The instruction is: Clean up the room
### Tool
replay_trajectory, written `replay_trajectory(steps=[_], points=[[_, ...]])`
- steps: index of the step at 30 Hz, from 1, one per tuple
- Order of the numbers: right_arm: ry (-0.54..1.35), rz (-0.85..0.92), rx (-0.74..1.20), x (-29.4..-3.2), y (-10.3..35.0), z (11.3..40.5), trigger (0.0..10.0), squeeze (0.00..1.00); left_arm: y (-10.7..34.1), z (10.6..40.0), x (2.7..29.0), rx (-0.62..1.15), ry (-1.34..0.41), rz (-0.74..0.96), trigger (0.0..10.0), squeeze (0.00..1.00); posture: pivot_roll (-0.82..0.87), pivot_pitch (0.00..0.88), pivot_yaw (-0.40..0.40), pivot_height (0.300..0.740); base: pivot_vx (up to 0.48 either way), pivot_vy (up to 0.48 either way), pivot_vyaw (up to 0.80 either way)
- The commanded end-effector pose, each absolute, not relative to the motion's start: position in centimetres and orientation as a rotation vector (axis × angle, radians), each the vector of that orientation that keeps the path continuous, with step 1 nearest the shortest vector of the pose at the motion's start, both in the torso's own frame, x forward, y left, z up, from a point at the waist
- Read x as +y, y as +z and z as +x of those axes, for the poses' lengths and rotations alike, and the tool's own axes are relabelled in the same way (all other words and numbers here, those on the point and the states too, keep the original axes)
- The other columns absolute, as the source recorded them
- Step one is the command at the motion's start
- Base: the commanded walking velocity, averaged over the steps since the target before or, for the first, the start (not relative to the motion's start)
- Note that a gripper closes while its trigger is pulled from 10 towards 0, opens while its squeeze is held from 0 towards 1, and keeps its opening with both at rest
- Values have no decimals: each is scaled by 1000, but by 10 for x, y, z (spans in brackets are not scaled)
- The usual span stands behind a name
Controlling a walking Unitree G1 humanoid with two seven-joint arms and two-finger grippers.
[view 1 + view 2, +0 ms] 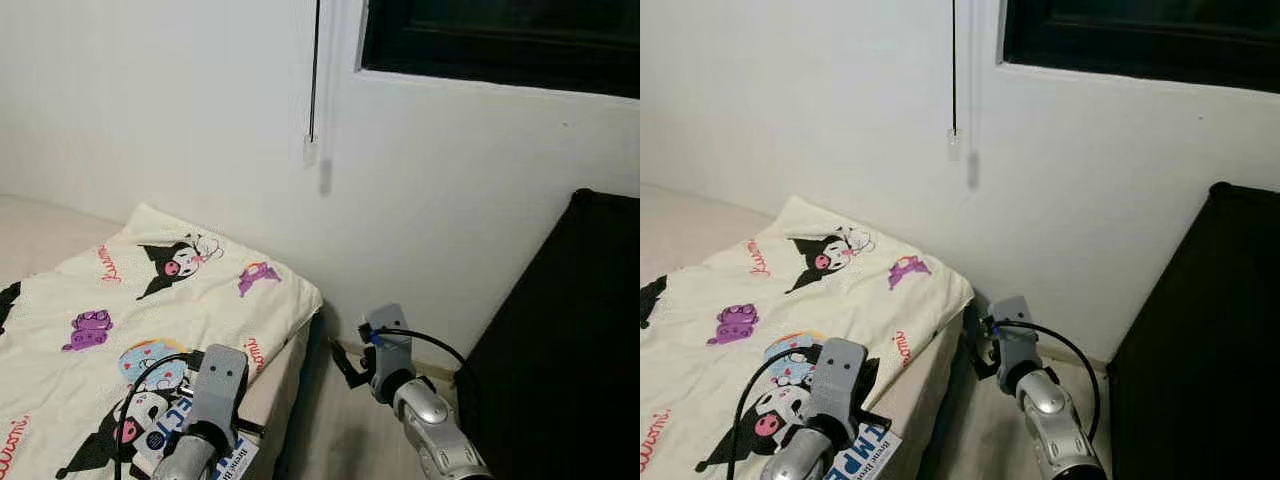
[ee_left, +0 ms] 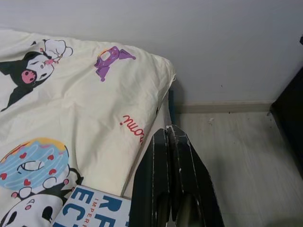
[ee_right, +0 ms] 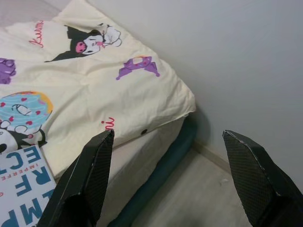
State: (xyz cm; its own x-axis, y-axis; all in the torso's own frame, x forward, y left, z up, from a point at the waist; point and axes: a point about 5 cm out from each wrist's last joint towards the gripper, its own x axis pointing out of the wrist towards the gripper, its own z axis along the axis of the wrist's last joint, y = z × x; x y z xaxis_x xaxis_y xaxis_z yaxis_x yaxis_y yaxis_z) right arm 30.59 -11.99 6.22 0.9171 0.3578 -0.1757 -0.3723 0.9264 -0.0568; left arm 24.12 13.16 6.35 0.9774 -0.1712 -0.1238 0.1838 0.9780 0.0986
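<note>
bedding takes up the robot's left side: a cream duvet (image 1: 150, 310) printed with black-and-white cartoon characters, purple figures, a blue doughnut and red script lies over the bed (image 3: 137, 163), its corner reaching almost to the white wall (image 1: 200, 110). the bed's edge drops to a dark blue-green base, and beyond it a strip of pale wood-look floor (image 2: 227, 156) runs along a low skirting board at the foot of the wall. a thin black cord (image 1: 314, 70) hangs down the wall and ends in a small pale pull. at the upper right is a dark window (image 1: 500, 40), and at the far right stands a tall black piece of furniture (image 1: 560, 350); what kind it is cannot be told.

a book (image 1: 185, 440) with a white and blue cover and large blue letters lies on the duvet near the bed's edge, just under the left arm. the left gripper (image 2: 168, 137) hangs over that edge, above the book's corner, its fingers pressed together with nothing between them. the right gripper (image 3: 170, 137) is over the floor beside the bed's corner, pointing toward the wall, its fingers spread wide apart and empty.
</note>
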Motion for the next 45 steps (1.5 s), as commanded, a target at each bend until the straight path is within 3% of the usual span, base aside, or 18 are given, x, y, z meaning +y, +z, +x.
replay_trajectory(steps=[1,17,25,45], points=[[366,-80,183,-123,57,303,10000,0,61,240,131,133,-177,116,10000,0,-49,127,-56,740,0,-446,0],[367,-75,187,-123,56,302,10000,0,61,240,135,145,-145,79,10000,0,-46,126,-58,740,0,-436,0],[373,-75,187,-122,56,302,10000,0,59,239,138,166,-126,41,10000,0,-45,127,-62,740,0,420,0],[399,-130,182,-118,55,301,10000,0,56,240,145,169,-72,109,10000,0,-43,112,-54,740,0,0,120]])
